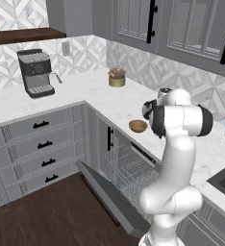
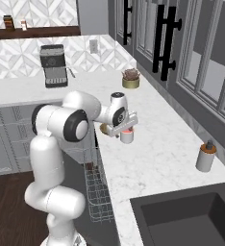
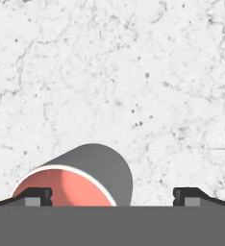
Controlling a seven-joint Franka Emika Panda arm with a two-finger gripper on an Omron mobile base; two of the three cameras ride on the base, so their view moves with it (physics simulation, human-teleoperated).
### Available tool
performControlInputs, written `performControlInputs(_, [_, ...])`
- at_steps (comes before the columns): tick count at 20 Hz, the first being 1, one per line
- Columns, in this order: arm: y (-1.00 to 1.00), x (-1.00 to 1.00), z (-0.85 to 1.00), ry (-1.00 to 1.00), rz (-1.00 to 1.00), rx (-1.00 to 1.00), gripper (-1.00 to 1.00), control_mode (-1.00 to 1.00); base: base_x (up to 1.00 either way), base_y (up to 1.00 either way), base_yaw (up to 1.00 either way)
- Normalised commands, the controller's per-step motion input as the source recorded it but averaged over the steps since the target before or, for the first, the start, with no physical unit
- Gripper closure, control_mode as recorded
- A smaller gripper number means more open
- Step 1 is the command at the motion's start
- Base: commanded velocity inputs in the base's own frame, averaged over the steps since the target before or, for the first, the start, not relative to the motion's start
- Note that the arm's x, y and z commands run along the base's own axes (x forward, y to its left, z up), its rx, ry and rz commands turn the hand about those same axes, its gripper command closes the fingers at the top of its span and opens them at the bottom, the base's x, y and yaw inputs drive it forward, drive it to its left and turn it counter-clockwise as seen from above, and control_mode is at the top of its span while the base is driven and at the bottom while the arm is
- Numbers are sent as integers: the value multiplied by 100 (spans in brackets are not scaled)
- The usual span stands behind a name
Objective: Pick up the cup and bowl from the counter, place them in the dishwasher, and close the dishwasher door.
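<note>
Right base view: end effector (image 2: 125,129) hangs just above the cup (image 2: 127,136) on the worktop (image 2: 157,144), pointing down.
End effector state: jaws spread wide, nothing between them gripped; in the hand view the fingertips (image 3: 37,197) stand far apart.
Cup: upright on the marble near the front edge; in the hand view its red inside and grey wall (image 3: 100,166) sit by the left fingertip, off-centre between the tips.
Bowl: golden-brown bowl (image 1: 138,126) rests on the worktop close to the front edge, just beside the cup; the arm partly covers it in the right base view.
Dishwasher: under the worktop below the bowl, wire rack (image 1: 126,168) exposed.
Dishwasher door: door (image 1: 112,197) dropped open, slanting down toward the floor.
Nearby: potted plant (image 2: 131,79) further back by the wall; coffee machine (image 1: 35,73) in the corner; soap dispenser (image 2: 206,156) near the sink (image 2: 186,216), well apart from the cup.
Obstruction: bare marble around the cup except for the bowl.
</note>
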Motion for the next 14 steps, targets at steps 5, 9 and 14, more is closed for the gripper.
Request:
performControlInputs(5, [10,31,-16,0,-14,0,-100,-100,0,0,0])
performControlInputs(9, [25,11,-11,0,-12,0,-100,-100,0,0,0])
performControlInputs(14, [41,-1,-17,0,-9,0,-100,-100,0,0,0])
